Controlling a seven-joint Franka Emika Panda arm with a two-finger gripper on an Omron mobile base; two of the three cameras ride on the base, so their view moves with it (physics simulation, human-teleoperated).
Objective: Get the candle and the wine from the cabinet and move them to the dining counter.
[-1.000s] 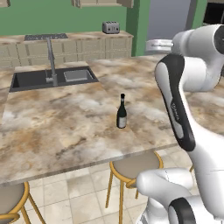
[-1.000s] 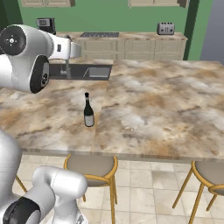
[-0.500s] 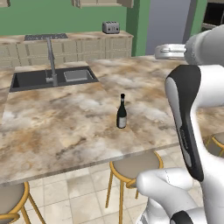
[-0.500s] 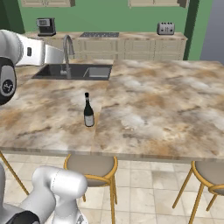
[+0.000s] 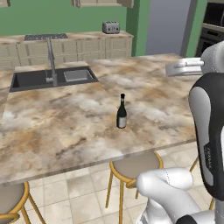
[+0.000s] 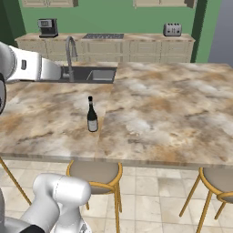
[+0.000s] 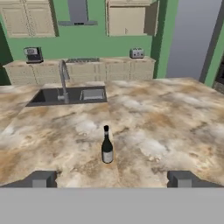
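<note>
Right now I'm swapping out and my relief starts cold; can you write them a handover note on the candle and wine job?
Gripper: open, holding nothing, raised above the dining counter and facing the wine.
Wine: upright on the dining counter, clear of the sink; that part is done.
Cabinet: on the far wall, one door looks ajar.
Left: fetch the candle and set it on the dining counter. I cannot tell its place from these views.

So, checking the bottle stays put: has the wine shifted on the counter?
No. The wine stands upright at the same spot, still right of the sink.
</note>
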